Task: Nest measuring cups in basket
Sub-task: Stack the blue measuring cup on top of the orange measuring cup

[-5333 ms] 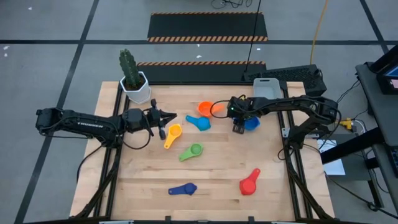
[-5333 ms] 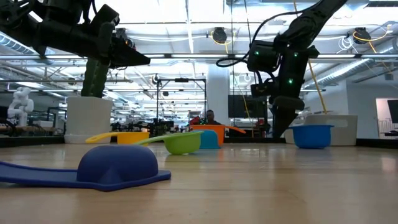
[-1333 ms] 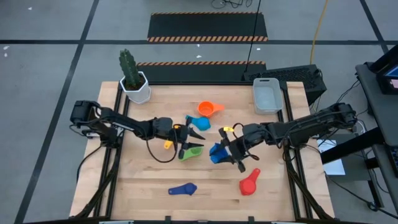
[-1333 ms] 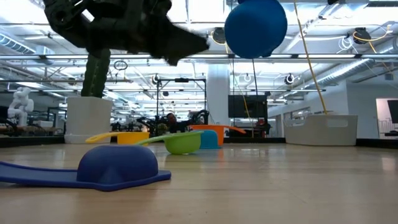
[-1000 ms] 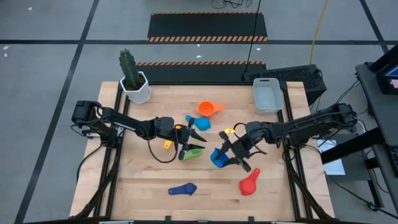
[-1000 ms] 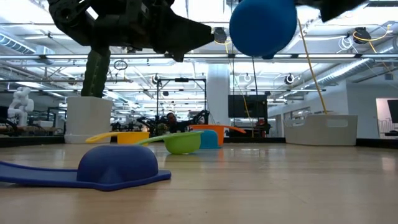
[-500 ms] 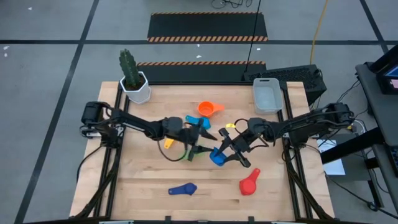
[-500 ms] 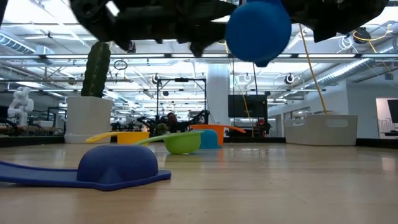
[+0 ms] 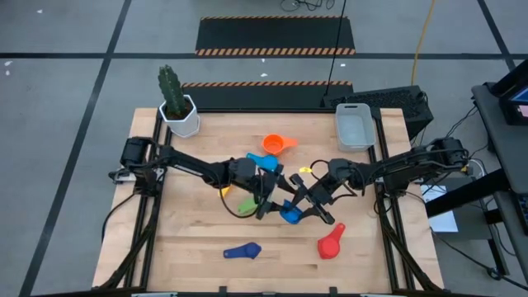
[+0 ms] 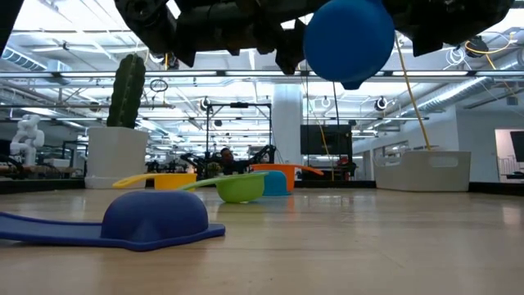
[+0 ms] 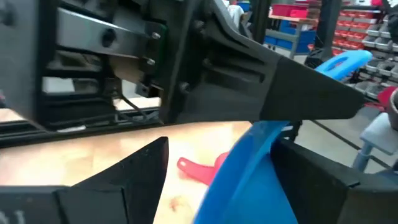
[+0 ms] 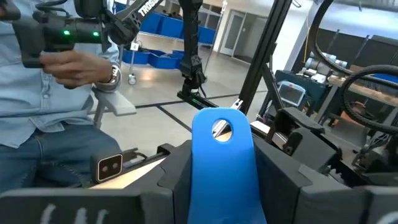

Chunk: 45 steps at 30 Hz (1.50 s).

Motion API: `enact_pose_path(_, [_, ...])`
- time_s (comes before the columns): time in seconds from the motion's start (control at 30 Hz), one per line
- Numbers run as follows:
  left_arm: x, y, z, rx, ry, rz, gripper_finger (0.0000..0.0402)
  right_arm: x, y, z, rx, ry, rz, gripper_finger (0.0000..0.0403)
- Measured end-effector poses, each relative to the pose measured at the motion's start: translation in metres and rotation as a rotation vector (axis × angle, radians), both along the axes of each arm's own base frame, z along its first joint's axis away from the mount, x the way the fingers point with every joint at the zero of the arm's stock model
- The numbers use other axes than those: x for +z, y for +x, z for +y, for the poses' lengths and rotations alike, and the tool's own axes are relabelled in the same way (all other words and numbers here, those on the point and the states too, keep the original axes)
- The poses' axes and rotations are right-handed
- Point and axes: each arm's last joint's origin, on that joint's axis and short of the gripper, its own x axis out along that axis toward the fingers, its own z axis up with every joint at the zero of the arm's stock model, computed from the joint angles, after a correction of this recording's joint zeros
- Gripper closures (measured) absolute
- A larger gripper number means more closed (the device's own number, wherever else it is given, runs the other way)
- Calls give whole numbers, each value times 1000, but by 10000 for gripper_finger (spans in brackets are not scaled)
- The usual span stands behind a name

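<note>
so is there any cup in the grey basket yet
No, in the high view the basket at the table's far right corner holds nothing, while the orange cup and red cup lie on the wood.

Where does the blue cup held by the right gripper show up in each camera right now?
High view: blue measuring cup at table centre, between both grippers.
Low view: round bowl aloft, top centre-right.
Left wrist view: blue bowl edge close ahead.
Right wrist view: blue handle between the fingers.
Shared landmark: red measuring cup, in the high and left wrist views only.

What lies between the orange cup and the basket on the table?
Only bare wood: in the high view, nothing lies between the orange cup and the basket.
</note>
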Motion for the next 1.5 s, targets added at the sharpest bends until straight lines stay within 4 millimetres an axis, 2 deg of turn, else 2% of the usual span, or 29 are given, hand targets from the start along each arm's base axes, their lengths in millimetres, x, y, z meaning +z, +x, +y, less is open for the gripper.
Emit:
enact_pose_path(0.2, [0,0,-1,-6,3,1,165,0,0,-1,-5,-4,-6,275])
enact_pose_path(0.33, [0,-1,-1,-37,24,-11,210,0,0,-1,-5,-10,-13,275])
enact_pose_path(0.43, [0,-1,-2,-73,44,-22,257,0,0,-2,-7,-9,-13,275])
enact_pose_path(0.63, [-1,-2,1,-100,48,-22,377,-3,0,-5,-18,-2,35,276])
enact_pose_path(0.67, [-2,-2,2,-107,46,-17,386,-4,0,-5,-24,-1,51,276])
enact_pose_path(1.1, [-5,-2,13,-125,15,31,391,-9,2,-11,-122,-4,105,271])
enact_pose_path(1.5, [-4,0,22,-32,-5,38,394,3,-12,-16,-286,-18,176,270])
